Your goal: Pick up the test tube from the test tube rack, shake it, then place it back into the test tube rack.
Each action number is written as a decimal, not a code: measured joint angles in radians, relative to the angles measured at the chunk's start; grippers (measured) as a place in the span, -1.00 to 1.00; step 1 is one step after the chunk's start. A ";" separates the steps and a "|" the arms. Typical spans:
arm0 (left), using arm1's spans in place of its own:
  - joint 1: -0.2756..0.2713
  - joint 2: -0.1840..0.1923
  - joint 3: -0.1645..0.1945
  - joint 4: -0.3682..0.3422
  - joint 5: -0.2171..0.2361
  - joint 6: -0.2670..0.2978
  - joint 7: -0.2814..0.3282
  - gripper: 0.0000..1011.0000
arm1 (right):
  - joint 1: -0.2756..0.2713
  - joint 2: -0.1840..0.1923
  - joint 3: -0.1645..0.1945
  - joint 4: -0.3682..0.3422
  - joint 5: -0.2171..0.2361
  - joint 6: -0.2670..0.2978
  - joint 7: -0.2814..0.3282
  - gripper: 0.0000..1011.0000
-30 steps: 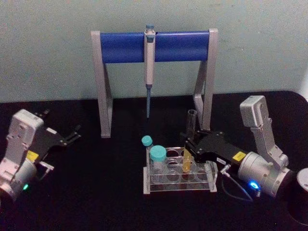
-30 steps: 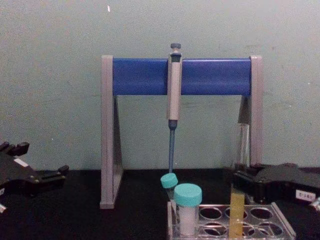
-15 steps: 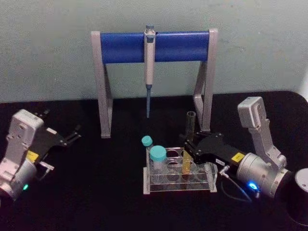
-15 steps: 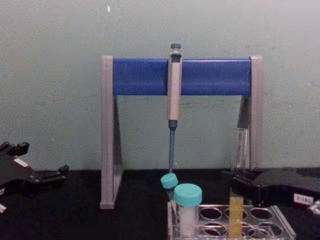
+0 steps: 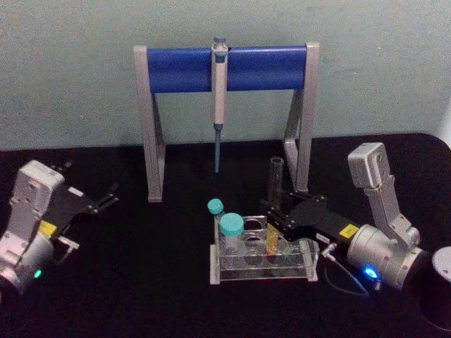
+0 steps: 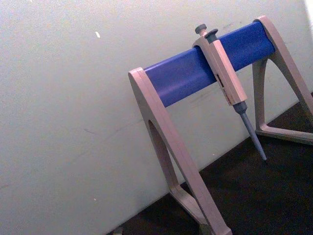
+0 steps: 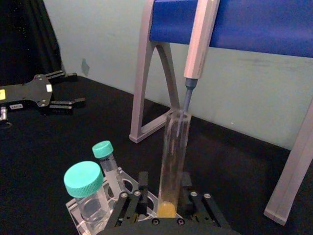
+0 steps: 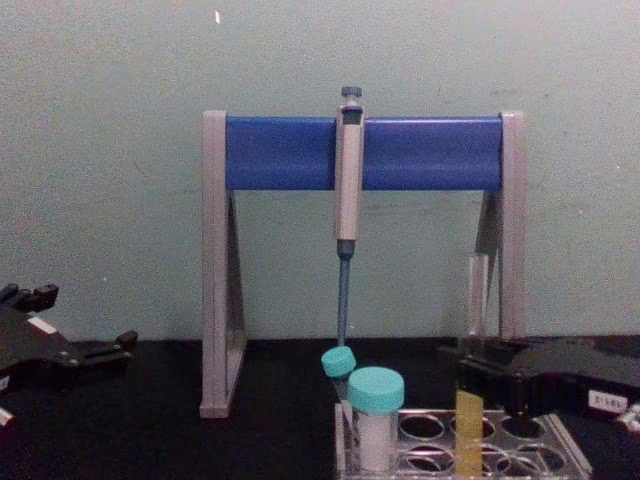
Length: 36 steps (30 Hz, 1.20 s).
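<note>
Right tool: I saw the right tool (image 5: 273, 215) at the rack's back right, its black fingers (image 7: 143, 188) set either side of the test tube (image 5: 273, 204); from the pictures I read it as opening around the glass.
Left tool: the left tool (image 5: 107, 197) sat parked at the left of the surface (image 5: 141, 282), well apart from the rack, prongs wide open.
Test tube: tall, slim, clear and capless, upright, with yellow liquid in its lower part, its base in a hole of the test tube rack (image 5: 262, 259).
Right wrist view: it gave me the tube (image 7: 173, 161) close between the pads, which the head view did not resolve, with the left tool (image 7: 58, 105) far off.
Chest view: from the side I saw the tube (image 8: 472, 380) rising above the tool body, the yellow showing just above the rack (image 8: 500, 445).
Left wrist view: this one offered me the stand (image 6: 195, 127) and hanging pipette (image 6: 227, 81) against the wall.
Room: two teal-capped tubes (image 5: 231, 232) stood at the rack's left end, near the tube; the stand's blue bar (image 5: 225, 68) and pipette tip (image 5: 218, 158) hung behind and above; a dark round object (image 5: 440, 282) sat at the right edge.
</note>
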 joint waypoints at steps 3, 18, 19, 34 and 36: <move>0.000 0.000 0.000 0.000 0.000 0.000 0.000 1.00 | 0.000 0.000 0.000 0.000 0.000 0.000 0.000 -0.12; 0.000 0.000 0.000 0.000 0.000 0.000 0.000 1.00 | 0.000 0.000 0.001 0.000 0.001 -0.001 0.000 0.80; 0.000 0.000 0.000 0.000 0.000 0.000 0.000 1.00 | 0.000 0.000 0.001 0.000 0.001 -0.001 0.000 0.83; 0.000 0.000 0.000 0.000 0.000 0.000 0.000 1.00 | -0.025 0.017 0.014 -0.034 0.001 -0.003 -0.008 0.98; 0.000 0.000 0.000 0.000 0.000 0.000 0.000 1.00 | -0.039 0.024 0.022 -0.050 0.003 -0.003 -0.014 0.98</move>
